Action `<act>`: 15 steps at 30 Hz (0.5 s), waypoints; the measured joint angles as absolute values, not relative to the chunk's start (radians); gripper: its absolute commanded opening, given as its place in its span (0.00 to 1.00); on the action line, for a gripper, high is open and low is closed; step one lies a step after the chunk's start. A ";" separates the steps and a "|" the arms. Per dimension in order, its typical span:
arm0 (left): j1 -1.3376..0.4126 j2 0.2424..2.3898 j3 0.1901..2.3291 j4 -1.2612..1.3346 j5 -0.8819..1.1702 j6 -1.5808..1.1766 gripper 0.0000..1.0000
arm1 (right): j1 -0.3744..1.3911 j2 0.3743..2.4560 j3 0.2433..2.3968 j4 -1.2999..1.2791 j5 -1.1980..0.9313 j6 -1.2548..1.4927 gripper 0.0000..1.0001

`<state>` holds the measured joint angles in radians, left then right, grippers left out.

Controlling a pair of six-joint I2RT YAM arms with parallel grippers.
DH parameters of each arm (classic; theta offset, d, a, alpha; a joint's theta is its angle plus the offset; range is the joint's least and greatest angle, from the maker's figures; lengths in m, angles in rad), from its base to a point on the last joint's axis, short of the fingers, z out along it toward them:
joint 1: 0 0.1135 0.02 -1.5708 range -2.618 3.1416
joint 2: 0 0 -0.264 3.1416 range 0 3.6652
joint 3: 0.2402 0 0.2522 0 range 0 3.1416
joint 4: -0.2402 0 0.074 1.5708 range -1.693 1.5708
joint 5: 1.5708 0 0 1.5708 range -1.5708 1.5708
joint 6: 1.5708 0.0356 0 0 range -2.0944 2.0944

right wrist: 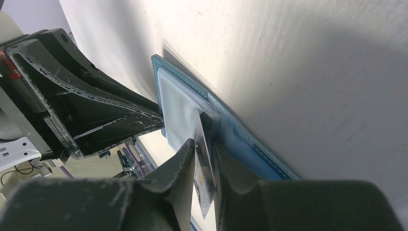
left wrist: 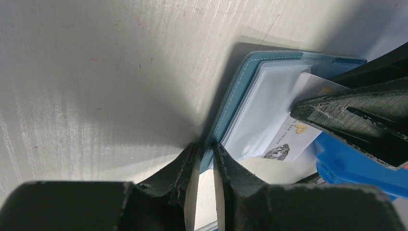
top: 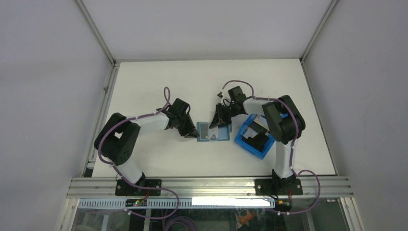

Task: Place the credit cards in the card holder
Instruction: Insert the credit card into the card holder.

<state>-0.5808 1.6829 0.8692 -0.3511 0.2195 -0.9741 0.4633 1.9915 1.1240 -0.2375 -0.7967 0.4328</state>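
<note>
Left tool [left wrist: 206, 147]: you pinch the card holder [left wrist: 235, 91] at its left edge.
Right tool [right wrist: 204, 144]: a credit card [right wrist: 206, 187] stands between your jaws, end against the holder; cannot tell if gripped.

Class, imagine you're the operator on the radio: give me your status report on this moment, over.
Left claw clamped on card holder edge. Right claw: pale card between its fingers, partly into the holder, grip unclear. No obstruction seen.
</note>
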 measured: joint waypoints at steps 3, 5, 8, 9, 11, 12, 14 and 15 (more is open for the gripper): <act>-0.581 1.683 0.869 -0.351 0.220 -0.974 0.20 | 0.464 1.991 1.125 -0.241 -0.793 0.435 0.32; -0.581 1.683 0.869 -0.351 0.220 -0.974 0.20 | 0.466 1.991 1.131 -0.250 -0.792 0.432 0.36; -0.581 1.683 0.869 -0.352 0.220 -0.974 0.20 | 0.472 1.984 1.136 -0.258 -0.783 0.421 0.36; -0.581 1.683 0.869 -0.352 0.220 -0.974 0.20 | 0.474 1.983 1.137 -0.260 -0.781 0.418 0.36; -0.581 1.683 0.869 -0.352 0.220 -0.975 0.20 | 0.474 1.983 1.137 -0.261 -0.779 0.416 0.37; -0.581 1.683 0.869 -0.352 0.220 -0.975 0.20 | 0.474 1.983 1.137 -0.261 -0.775 0.416 0.37; -0.581 1.683 0.869 -0.352 0.220 -0.975 0.20 | 0.474 1.983 1.139 -0.265 -0.773 0.413 0.38; -0.581 1.682 0.869 -0.352 0.219 -0.975 0.20 | 0.475 1.981 1.139 -0.267 -0.770 0.410 0.39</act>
